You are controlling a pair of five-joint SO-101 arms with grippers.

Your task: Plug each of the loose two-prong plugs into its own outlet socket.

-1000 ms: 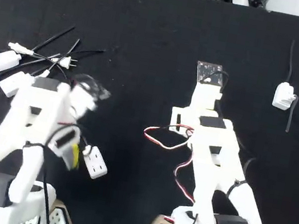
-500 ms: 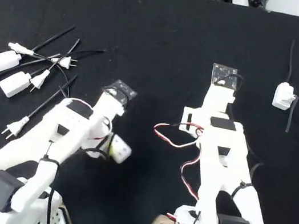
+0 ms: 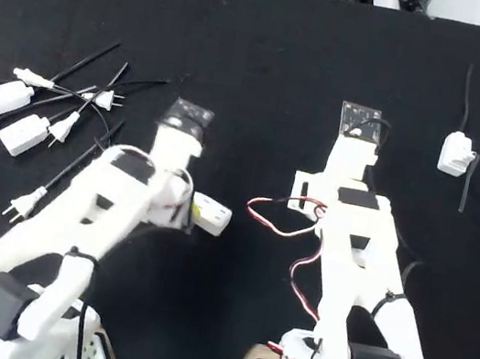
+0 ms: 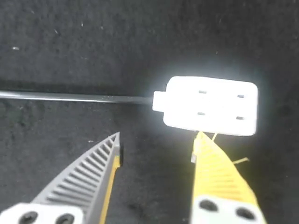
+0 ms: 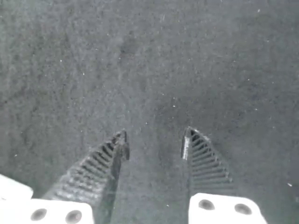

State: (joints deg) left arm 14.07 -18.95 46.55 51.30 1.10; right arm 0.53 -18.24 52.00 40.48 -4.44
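Observation:
A white outlet block (image 4: 210,105) with two pairs of slots lies on the black cloth, its black cable (image 4: 70,97) running off to one side. My left gripper (image 4: 156,135) is open just short of the block, and its yellow fingertip (image 4: 205,142) meets the block's near edge. From above, the block (image 3: 212,215) lies beside the left arm's yellow finger (image 3: 188,214). Loose two-prong plugs (image 3: 105,100) and white outlet blocks (image 3: 8,97) lie tangled at the far left. My right gripper (image 5: 154,135) is open over bare cloth.
One more white outlet block (image 3: 456,152) with a black cable lies at the far right. Another plug (image 3: 24,202) rests by the left arm. The right arm (image 3: 349,217) stands mid-table with red and white wires looping beside it.
The left arm has swung to the right and away from its base, and the outlet block has shifted with it toward the table's middle. The right arm moved slightly right, then held still.

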